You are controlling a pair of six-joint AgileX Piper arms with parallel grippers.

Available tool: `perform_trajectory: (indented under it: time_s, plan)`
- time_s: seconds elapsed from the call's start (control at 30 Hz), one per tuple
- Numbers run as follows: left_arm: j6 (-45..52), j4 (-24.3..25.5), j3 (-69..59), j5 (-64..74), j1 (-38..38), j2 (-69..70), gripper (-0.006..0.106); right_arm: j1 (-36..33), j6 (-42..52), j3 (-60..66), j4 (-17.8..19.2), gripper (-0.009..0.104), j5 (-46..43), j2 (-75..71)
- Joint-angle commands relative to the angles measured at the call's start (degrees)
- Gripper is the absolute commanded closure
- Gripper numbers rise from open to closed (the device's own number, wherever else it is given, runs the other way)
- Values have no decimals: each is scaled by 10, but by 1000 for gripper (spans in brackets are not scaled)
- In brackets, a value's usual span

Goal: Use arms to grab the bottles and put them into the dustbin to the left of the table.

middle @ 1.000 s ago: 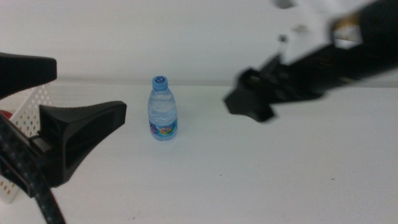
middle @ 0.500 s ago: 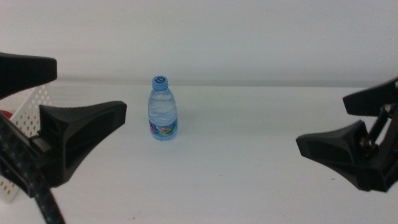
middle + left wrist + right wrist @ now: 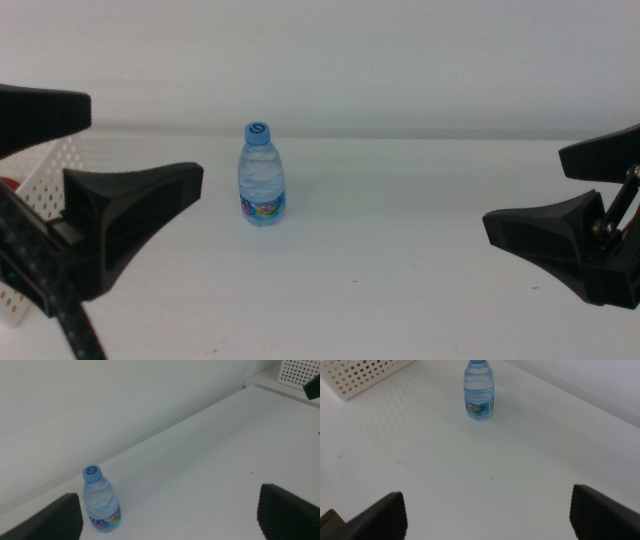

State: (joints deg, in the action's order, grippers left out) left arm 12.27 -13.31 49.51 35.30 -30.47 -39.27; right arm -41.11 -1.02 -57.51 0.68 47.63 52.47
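Note:
A small clear water bottle [image 3: 261, 176] with a blue cap stands upright on the white table [image 3: 400, 290], alone near its middle. It also shows in the left wrist view as the bottle [image 3: 101, 503] and in the right wrist view as the bottle [image 3: 479, 391]. My left gripper [image 3: 145, 142] is open at the left, a short way from the bottle and apart from it. Far off at the right edge, my right gripper [image 3: 525, 192] is open too. Both hold nothing. The dustbin [image 3: 48, 168], a white perforated basket, sits behind the left gripper.
A bit of red [image 3: 8, 185] shows inside the dustbin. The dustbin's perforated wall [image 3: 360, 375] appears in the right wrist view beyond the bottle. Another white perforated piece [image 3: 300, 371] stands at the table's far right end. A pale wall runs behind the table.
The right arm drew back high over the table to the right edge, jaws open. The left gripper and the bottle stayed put.

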Motion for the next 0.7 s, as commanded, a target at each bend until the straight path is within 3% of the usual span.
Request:
perform_trajectory:
  time_s: [0.0,0.27,0.67]
  plan:
    - [-1,8,-1,3,-4,3,7,-1,6,2,4,9,-7,-2]
    - [-79,74,-84,-61,-3,47,7,-1,6,2,4,9,-7,-2]
    - [-98,73,-167,-99,62,66,7,-1,6,2,3,9,-7,-2]
